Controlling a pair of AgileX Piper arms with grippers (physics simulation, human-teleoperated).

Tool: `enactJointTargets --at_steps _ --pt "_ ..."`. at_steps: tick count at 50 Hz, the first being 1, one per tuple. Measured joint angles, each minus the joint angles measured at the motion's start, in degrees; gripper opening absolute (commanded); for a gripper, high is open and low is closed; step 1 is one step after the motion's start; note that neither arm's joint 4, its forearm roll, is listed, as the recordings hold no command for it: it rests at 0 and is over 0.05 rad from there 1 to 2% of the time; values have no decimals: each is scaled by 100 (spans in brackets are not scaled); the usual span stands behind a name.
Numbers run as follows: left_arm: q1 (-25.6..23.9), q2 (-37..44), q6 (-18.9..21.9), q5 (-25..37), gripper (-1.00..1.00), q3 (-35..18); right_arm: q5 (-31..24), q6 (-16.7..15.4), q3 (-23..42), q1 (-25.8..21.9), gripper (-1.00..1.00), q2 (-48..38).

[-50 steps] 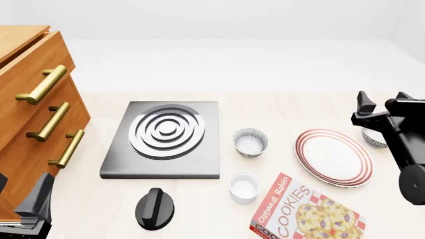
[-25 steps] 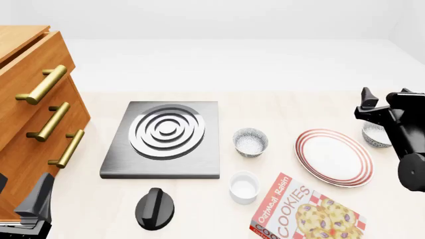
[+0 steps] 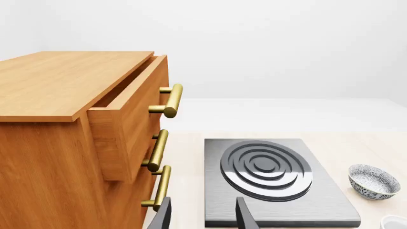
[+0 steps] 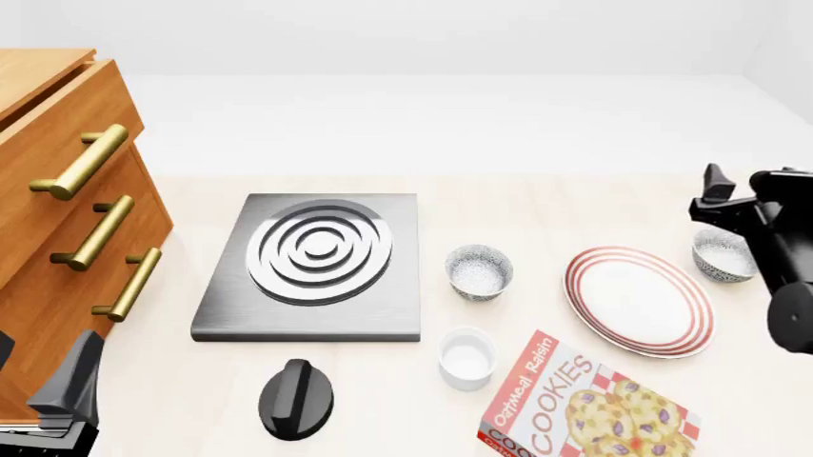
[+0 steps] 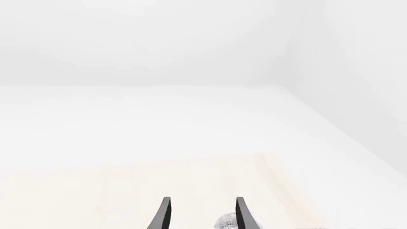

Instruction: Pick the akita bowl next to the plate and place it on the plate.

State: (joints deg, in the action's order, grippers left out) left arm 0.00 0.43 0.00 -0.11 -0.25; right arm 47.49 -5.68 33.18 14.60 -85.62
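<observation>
The akita bowl (image 4: pixel 724 254) sits on the worktop (image 4: pixel 534 200) just right of the plate (image 4: pixel 638 300); the right pincer (image 4: pixel 726 195) hovers beside it, spread and empty. A second speckled bowl (image 4: pixel 479 271) and ramekin lie left of the plate, the cookie box in front of it; the left pincer (image 3: pixel 202 214) is spread.

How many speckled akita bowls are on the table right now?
2. One akita bowl sits just right of the plate, by the right gripper; the other bowl sits between the stove plate and the plate.

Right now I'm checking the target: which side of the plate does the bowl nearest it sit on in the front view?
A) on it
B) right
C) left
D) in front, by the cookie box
B: the bowl sits just off the plate's right rim, below the right gripper.
</observation>
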Motion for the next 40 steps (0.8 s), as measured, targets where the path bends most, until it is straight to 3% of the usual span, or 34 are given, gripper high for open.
enactJointTargets --at_steps 40 --pt "0 0 0 0 100 0 -203 157 276 424 100 -153"
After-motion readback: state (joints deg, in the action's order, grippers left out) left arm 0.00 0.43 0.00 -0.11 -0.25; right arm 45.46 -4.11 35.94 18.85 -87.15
